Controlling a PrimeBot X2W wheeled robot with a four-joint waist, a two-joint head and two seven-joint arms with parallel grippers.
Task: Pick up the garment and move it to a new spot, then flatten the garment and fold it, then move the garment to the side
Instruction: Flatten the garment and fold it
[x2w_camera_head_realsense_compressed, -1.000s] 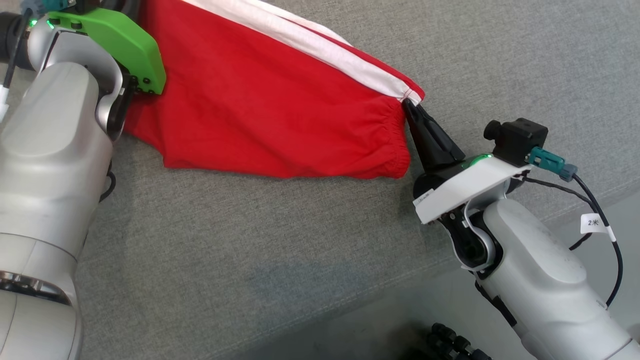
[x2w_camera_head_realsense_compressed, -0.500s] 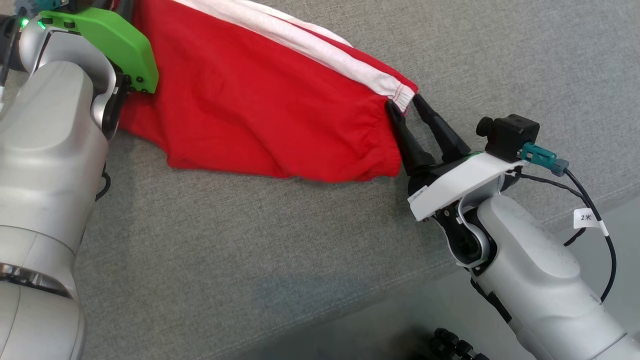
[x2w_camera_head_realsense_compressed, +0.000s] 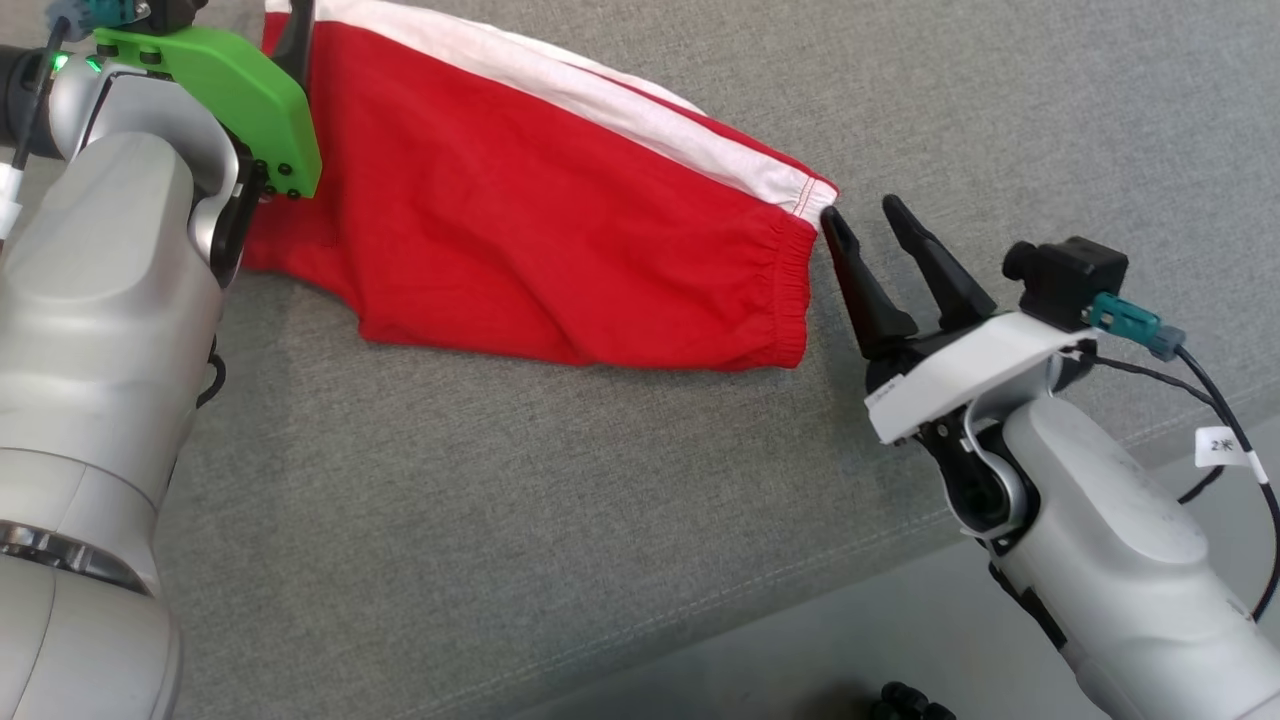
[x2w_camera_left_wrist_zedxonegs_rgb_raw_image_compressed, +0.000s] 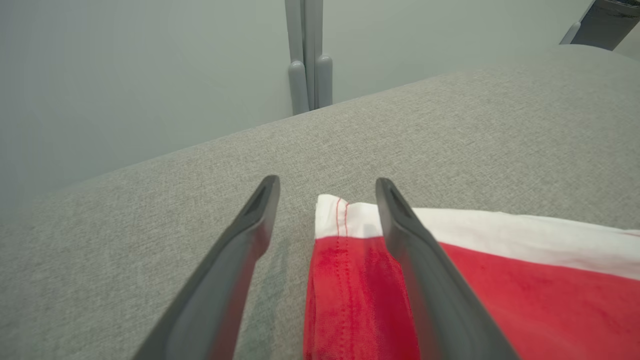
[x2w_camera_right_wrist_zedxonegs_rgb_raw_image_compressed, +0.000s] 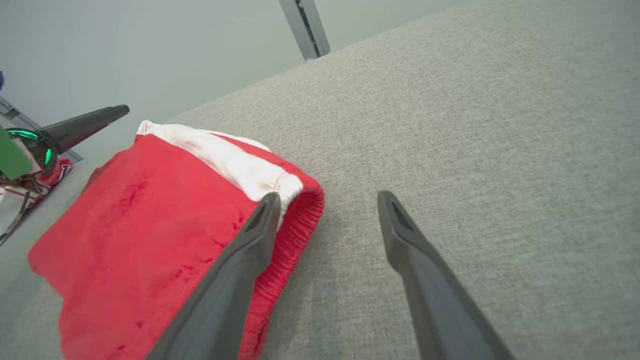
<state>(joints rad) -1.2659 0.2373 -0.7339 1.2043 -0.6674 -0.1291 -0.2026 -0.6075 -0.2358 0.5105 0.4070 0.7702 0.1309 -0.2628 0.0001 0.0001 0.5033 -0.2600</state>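
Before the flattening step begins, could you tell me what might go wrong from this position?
1. One of the open left fingers stands over the garment at its white-striped corner; pulling away could drag it.
2. One of the right fingers sits right beside the elastic hem and might snag it.
3. The garment shows creases on the grey surface, so a fold now might come out crooked.

A grey woven-fabric surface (x2w_camera_head_realsense_compressed: 500, 560) spreads across the head view, with a stitched seam (x2w_camera_head_realsense_compressed: 760, 585) running just inside its near edge. Past that edge lies smooth pale grey floor (x2w_camera_head_realsense_compressed: 790, 680), where a black knobbly object (x2w_camera_head_realsense_compressed: 905, 702) is cut off by the frame. In the left wrist view, a pale grey upright post (x2w_camera_left_wrist_zedxonegs_rgb_raw_image_compressed: 309, 60) stands behind the surface's far edge, against a plain wall (x2w_camera_left_wrist_zedxonegs_rgb_raw_image_compressed: 125, 75).
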